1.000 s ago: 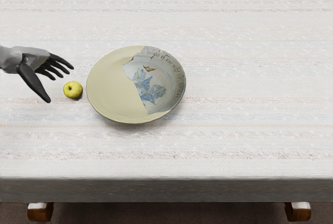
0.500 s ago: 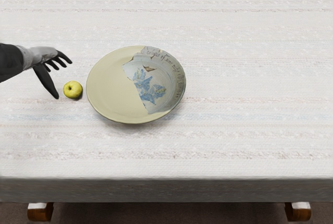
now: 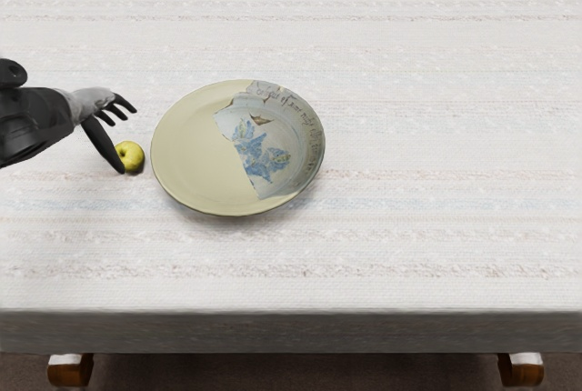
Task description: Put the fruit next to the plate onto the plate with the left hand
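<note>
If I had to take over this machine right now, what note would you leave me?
Left hand: open, fingers spread, holding nothing. Its thumb points down at the apple's left side; I can't tell if they touch.
Right hand: not in view.
Apple: on the table, just left of the plate, not on it.
Done: no grasp yet.
Left: grasp the apple, lift it, set it on the plate.

Table (image 3: 409,255): pale, faintly striped cloth top, wooden feet below
Plate (image 3: 195,168): cream with a blue patterned patch, left of centre
Apple (image 3: 134,156): yellow-green, just beside the plate's left rim
</note>
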{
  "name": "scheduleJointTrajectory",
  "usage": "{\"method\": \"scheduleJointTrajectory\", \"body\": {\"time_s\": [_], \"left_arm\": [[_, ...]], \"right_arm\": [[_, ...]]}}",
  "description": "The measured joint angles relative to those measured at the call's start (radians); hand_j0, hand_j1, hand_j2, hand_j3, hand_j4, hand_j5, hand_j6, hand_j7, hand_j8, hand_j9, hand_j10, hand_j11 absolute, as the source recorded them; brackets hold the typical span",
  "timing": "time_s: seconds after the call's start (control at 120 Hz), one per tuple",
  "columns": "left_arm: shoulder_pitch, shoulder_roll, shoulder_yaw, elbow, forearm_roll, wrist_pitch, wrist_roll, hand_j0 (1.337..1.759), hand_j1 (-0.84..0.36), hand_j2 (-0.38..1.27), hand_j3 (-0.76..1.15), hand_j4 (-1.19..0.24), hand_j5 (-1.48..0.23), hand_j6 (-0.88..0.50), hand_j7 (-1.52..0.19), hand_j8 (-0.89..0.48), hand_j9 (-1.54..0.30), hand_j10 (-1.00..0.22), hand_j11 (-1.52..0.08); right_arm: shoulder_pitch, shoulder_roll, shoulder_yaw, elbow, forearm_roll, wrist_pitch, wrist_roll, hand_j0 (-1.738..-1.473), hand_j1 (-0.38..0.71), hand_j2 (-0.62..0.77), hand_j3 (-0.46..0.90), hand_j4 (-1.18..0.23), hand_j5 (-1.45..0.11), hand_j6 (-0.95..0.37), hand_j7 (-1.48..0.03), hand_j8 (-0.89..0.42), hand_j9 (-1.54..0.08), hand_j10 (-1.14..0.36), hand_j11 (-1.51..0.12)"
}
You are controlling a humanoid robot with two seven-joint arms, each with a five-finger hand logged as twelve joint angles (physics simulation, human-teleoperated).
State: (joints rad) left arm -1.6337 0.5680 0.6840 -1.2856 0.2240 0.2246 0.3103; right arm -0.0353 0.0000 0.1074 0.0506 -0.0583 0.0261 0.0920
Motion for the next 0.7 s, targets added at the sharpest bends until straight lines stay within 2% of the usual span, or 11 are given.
{"method": "scheduleJointTrajectory", "body": {"time_s": [0.125, 0.308, 0.417, 0.7], "left_arm": [[0.032, -0.062, 0.019, 0.015, -0.011, 0.113, 0.016, 1.658, 0.06, 0.05, 0.0, -0.25, -0.32, -0.25, -0.32, -0.25, -0.32, -0.25, -0.32], [0.039, -0.116, 0.075, 0.045, -0.006, 0.22, 0.046, 1.658, 0.06, 0.05, 0.0, -0.25, -0.32, -0.25, -0.32, -0.25, -0.32, -0.25, -0.32], [0.07, -0.146, 0.089, 0.067, -0.005, 0.245, 0.054, 1.658, 0.06, 0.05, 0.0, -0.25, -0.32, -0.25, -0.32, -0.25, -0.32, -0.25, -0.32], [0.098, -0.172, 0.085, 0.084, -0.006, 0.258, 0.057, 1.658, 0.06, 0.05, 0.0, -0.25, -0.32, -0.25, -0.32, -0.25, -0.32, -0.25, -0.32]], "right_arm": [[0.0, 0.0, 0.0, 0.0, 0.0, 0.0, 0.0, -1.658, -0.3, -0.01, 0.0, -0.04, -0.05, -0.04, -0.05, -0.04, -0.05, -0.04, -0.05], [0.0, 0.0, 0.0, 0.0, 0.0, 0.0, 0.0, -1.658, -0.3, -0.01, 0.0, -0.04, -0.05, -0.04, -0.05, -0.04, -0.05, -0.04, -0.05], [0.0, 0.0, 0.0, 0.0, 0.0, 0.0, 0.0, -1.658, -0.3, -0.01, 0.0, -0.04, -0.05, -0.04, -0.05, -0.04, -0.05, -0.04, -0.05], [0.0, 0.0, 0.0, 0.0, 0.0, 0.0, 0.0, -1.658, -0.3, -0.01, 0.0, -0.04, -0.05, -0.04, -0.05, -0.04, -0.05, -0.04, -0.05]]}}
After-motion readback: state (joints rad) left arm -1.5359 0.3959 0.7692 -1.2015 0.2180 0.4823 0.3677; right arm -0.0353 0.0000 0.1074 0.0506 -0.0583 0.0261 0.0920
